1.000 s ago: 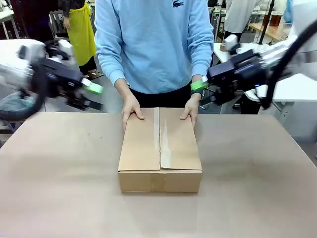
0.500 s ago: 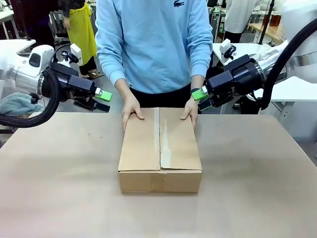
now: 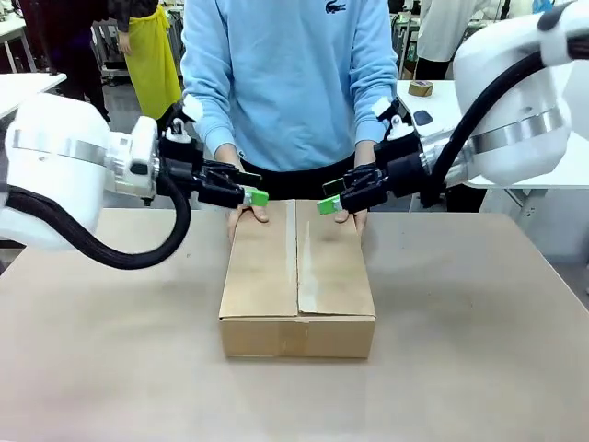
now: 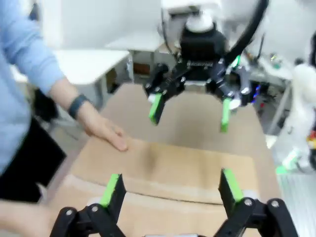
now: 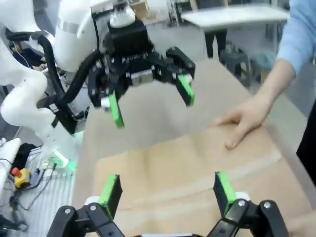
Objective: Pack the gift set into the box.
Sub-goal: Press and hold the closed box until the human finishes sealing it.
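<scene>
Front view: a closed cardboard box point(image 3: 296, 276) sits at the middle of a brown table point(image 3: 110, 350), its long side running away from me toward a person in a light blue sweatshirt point(image 3: 290, 83) at the far edge. Its 2 top flaps are shut, and a tape strip point(image 3: 291, 241) runs along the centre seam.

My 2 white arms reach in from either side, bent at the elbow, forearms nearly level, and they meet above the far end of the box. My left gripper point(image 3: 253, 195) points toward the middle from picture left. My right gripper point(image 3: 327, 204) points back at it from picture right. Both hang well above the box top, tips near each other but apart, neither touching the cardboard as far as I can tell.

The person's right hand point(image 3: 247, 214) rests on the far corner of the box under my left gripper. The person's left hand point(image 3: 355, 214), with a dark band at the wrist, rests on the other far corner behind my right gripper.

Left wrist view: my own 2 fingers stand wide apart with nothing between the green pads point(image 4: 112, 190), the box top below them, and my right gripper faces me, also spread wide.

Right wrist view: the same from the other side, fingers wide apart and empty over the box, my left gripper opposite with its fingers spread.
</scene>
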{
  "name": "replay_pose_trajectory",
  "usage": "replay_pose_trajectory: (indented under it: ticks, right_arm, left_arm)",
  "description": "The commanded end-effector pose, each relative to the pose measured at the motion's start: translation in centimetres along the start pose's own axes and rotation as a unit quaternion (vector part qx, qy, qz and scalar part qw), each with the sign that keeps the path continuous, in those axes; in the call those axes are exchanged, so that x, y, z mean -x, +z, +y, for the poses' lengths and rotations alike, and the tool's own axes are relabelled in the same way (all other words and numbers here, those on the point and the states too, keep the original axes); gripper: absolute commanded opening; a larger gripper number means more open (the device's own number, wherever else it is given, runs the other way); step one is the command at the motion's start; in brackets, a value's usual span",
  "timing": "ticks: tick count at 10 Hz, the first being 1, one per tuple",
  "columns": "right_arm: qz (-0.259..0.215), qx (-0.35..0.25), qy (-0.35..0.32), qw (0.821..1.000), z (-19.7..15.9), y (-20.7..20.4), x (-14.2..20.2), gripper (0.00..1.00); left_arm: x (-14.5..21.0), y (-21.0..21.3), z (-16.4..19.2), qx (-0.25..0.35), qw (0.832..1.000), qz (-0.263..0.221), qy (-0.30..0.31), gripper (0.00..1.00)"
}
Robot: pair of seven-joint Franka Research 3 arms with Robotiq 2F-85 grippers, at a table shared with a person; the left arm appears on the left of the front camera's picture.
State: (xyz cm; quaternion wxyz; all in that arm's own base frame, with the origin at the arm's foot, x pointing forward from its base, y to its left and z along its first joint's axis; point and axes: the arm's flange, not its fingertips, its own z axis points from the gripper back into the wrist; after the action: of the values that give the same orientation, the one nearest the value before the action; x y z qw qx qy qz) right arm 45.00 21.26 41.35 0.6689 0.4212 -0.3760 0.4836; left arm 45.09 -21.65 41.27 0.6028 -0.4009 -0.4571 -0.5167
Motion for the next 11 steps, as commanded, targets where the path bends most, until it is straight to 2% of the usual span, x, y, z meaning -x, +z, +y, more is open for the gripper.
replay_pose_trajectory:
  ticks: [1, 2, 3, 4, 5, 6, 7, 10, 11]
  right_arm:
    - [-0.021, -0.017, 0.006, 1.000, -1.1, -1.3, 1.9, 1.00]
    - [0.000, 0.000, 0.000, 1.000, 0.0, 0.0, 0.0, 1.00]
    - [-0.014, -0.004, 0.008, 1.000, -0.6, -0.8, 1.3, 1.00]
    - [-0.043, -0.025, 0.089, 0.995, -1.0, -0.8, 1.3, 1.00]
    - [-0.077, -0.065, 0.158, 0.982, -1.7, -1.6, 2.1, 1.00]
    - [-0.093, -0.083, 0.211, 0.970, -2.3, -2.2, 3.3, 1.00]
    - [-0.099, -0.098, 0.228, 0.964, -3.0, -2.6, 4.8, 1.00]
    - [-0.075, -0.096, 0.186, 0.975, -5.3, -3.3, 7.9, 1.00]
    - [-0.067, -0.091, 0.169, 0.979, -5.7, -3.4, 8.7, 1.00]
  left_arm:
    - [2.4, -1.3, 0.4, 0.032, 0.997, -0.028, -0.063, 1.00]
    - [0.0, 0.0, 0.0, 0.000, 1.000, 0.000, 0.000, 1.00]
    - [0.0, 0.0, 0.0, 0.000, 1.000, 0.000, 0.000, 1.00]
    - [1.8, -1.1, 0.2, 0.015, 0.999, -0.003, -0.046, 1.00]
    - [3.2, -1.6, 1.0, 0.014, 0.998, 0.007, -0.054, 1.00]
    - [4.7, -2.0, 1.6, 0.030, 0.998, 0.002, -0.049, 1.00]
    - [6.1, -1.9, 2.2, 0.040, 0.998, -0.004, -0.046, 1.00]
    - [8.6, -1.5, 2.7, 0.049, 0.996, -0.021, -0.067, 1.00]
    - [9.8, -1.8, 2.8, 0.076, 0.995, -0.027, -0.067, 1.00]
